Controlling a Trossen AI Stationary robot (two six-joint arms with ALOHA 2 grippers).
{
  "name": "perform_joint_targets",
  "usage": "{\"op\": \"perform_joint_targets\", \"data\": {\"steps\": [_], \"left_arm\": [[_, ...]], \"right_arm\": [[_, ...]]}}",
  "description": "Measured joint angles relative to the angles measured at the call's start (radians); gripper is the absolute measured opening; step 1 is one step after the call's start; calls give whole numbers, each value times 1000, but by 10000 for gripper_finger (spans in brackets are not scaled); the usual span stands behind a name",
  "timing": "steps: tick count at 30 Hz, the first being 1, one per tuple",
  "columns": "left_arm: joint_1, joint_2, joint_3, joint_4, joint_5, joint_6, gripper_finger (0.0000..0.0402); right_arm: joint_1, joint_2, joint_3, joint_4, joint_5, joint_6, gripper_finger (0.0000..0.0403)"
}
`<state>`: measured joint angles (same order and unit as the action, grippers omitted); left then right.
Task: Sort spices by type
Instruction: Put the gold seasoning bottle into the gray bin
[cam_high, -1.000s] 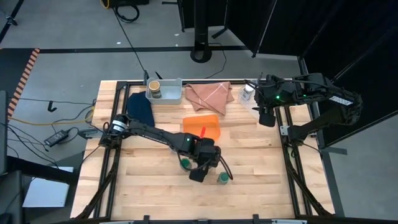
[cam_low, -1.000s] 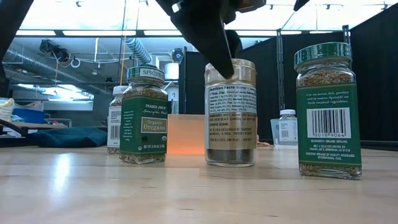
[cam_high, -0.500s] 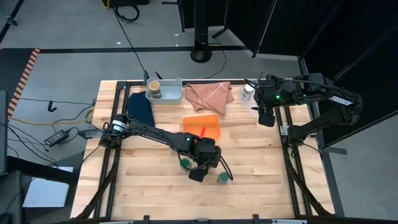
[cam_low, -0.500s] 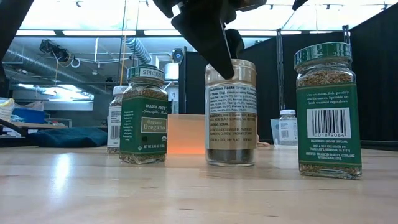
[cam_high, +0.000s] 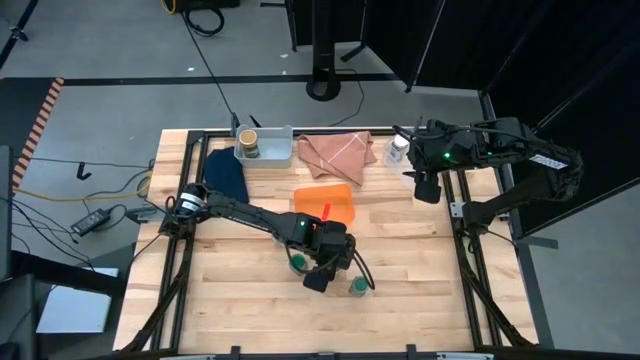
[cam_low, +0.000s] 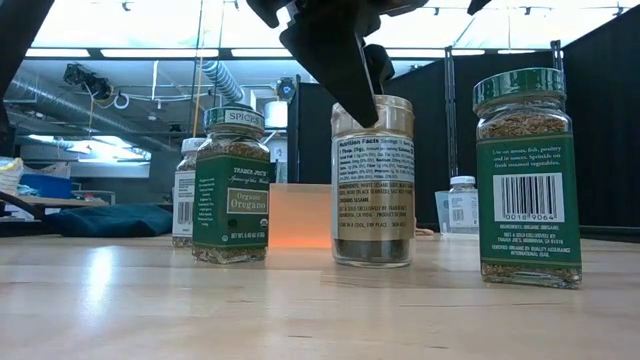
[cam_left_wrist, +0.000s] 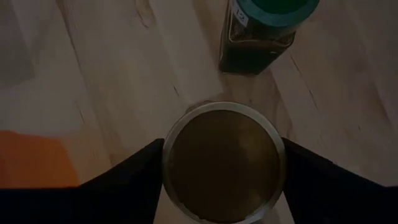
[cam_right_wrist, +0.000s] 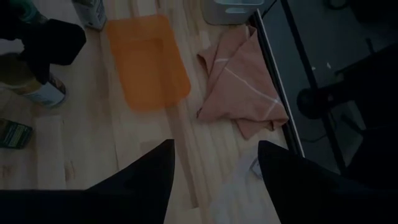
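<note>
Your left gripper (cam_left_wrist: 221, 163) sits mid-surface, just in front of the orange rectangular plastic tray (cam_high: 325, 203); its two dark fingers (cam_left_wrist: 124, 177) press on either side of a tan-capped round glass spice jar (cam_low: 371, 180), clamped at the cap; in the low view the jar stands upright with its base on the pale wooden surface (cam_high: 230, 290).

Two green-capped glass jars of oregano flank it; one (cam_low: 230, 186) stands on one side, the other (cam_low: 526, 176) nearer the low camera on the opposite side, both upright and apart from the held jar; from above they show as small green discs (cam_high: 297, 264) and (cam_high: 356, 287) close to the gripper.

At the far edge, the pale grey rectangular plastic bin (cam_high: 265, 148) holds another tan-capped jar (cam_high: 249, 141); beside the bin lie a dark blue cloth (cam_high: 226, 173) and a folded pink cloth (cam_high: 338, 152).

Your right gripper (cam_right_wrist: 214, 168) hovers over the far right corner, its fingers spread apart with nothing between them; a white-capped jar (cam_high: 399, 150) stands in a clear plastic container just beside it; a second white-capped jar (cam_low: 185, 193) shows behind the first oregano jar in the low view.
</note>
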<state>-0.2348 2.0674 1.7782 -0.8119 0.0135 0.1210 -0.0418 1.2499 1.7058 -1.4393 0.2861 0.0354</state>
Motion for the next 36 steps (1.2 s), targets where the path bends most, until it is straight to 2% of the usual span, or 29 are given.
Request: {"op": "perform_joint_targets", "data": {"steps": [11,24,36], "left_arm": [[9,-10,29,-76,-1,-20,264],[26,-14,211,-264,-28,2,266],[34,-14,430,-503,-162,32,266]], "right_arm": [[0,0,0,2,-1,18,234],[0,0,0,5,-1,18,231],[0,0,0,9,-1,41,230]]}}
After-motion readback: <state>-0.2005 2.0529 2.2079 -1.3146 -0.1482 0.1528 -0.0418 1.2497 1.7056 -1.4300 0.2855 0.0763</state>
